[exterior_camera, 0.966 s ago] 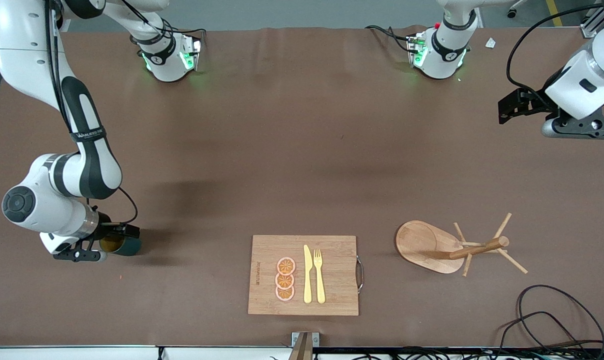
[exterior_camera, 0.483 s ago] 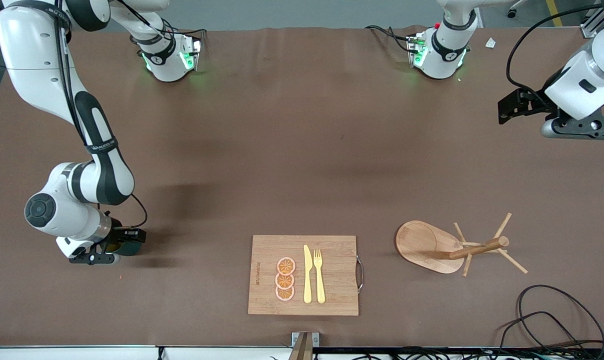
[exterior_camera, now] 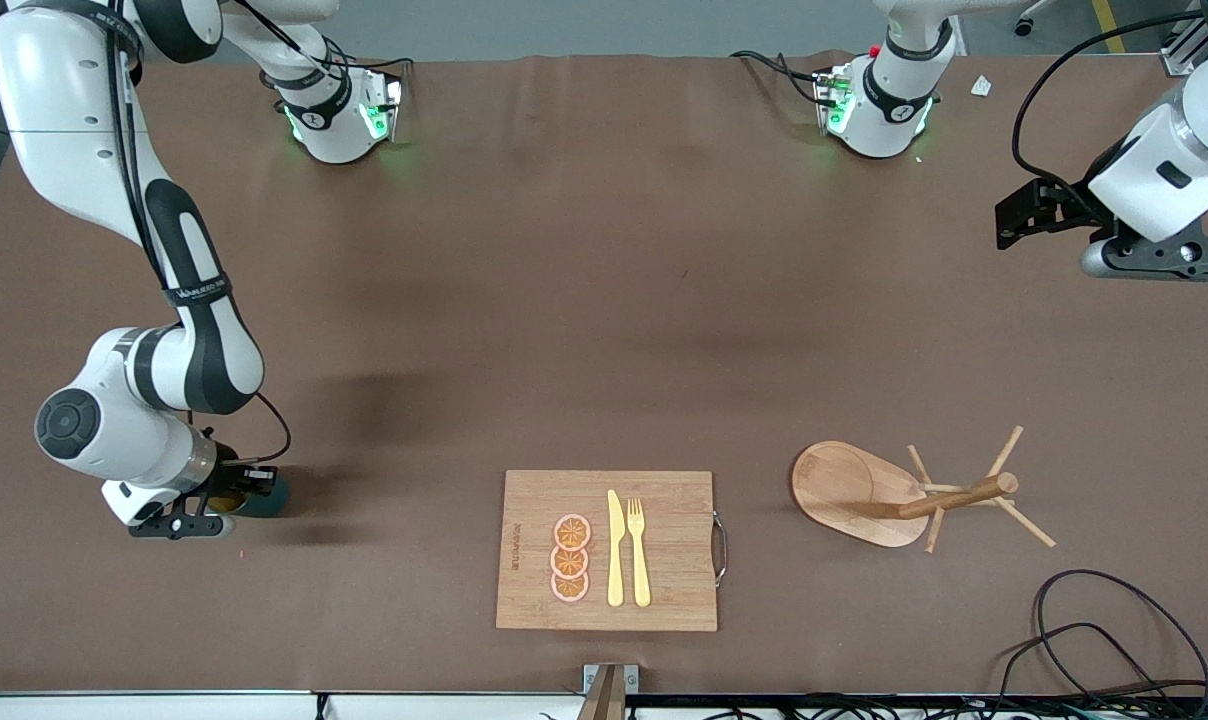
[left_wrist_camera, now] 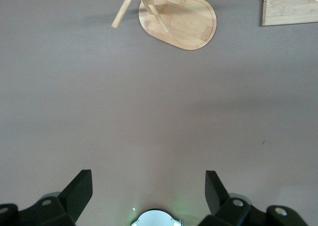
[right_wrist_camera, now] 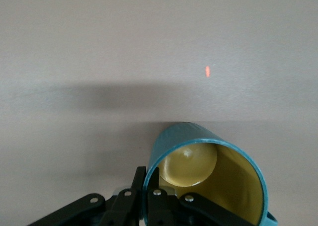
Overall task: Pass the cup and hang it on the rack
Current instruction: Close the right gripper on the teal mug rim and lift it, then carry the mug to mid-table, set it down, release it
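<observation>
Cup point(right_wrist_camera: 213, 179), teal outside, mustard inside, rim pinched by right tool point(right_wrist_camera: 149, 193); left tool point(left_wrist_camera: 149, 191) wide.

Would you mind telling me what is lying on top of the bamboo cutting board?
On the cutting board lie three orange slices in a row, and beside them a yellow knife and a yellow fork. The wood around them is bare; nothing else shows there.

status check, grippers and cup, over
Right gripper shut on the cup rim, at the right arm's table end. Left gripper open, waiting. Rack unobstructed.
</observation>
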Controlling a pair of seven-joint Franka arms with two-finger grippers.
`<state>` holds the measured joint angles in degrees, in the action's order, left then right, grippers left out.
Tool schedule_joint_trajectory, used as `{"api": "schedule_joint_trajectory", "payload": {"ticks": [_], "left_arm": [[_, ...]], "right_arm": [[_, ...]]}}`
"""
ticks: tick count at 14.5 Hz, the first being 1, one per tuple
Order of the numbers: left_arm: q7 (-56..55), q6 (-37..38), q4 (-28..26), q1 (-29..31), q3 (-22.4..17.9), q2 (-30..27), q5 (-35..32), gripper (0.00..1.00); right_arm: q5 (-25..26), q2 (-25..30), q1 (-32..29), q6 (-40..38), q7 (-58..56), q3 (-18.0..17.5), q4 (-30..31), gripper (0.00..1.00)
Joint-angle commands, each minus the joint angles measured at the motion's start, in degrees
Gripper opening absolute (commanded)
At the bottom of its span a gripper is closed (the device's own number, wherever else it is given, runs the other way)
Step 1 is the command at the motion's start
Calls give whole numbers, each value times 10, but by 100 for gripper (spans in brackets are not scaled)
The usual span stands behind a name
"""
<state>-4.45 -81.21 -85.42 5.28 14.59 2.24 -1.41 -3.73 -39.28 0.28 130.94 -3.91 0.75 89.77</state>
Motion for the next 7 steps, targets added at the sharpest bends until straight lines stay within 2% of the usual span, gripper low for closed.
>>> {"api": "schedule_joint_trajectory", "payload": {"ticks": [1,4,7], "left_arm": [[6,11,15,1,2,7,-11,100],[5,11,15,1,2,7,-9,100],[7,11,15,1,2,7,-6,100]], "right_arm": [[0,5,28,-79,3,-1,-48,1],[0,7,88,-165,65,-2,-121,3],[-5,7,165,-171,183,-3,-152,2]]}}
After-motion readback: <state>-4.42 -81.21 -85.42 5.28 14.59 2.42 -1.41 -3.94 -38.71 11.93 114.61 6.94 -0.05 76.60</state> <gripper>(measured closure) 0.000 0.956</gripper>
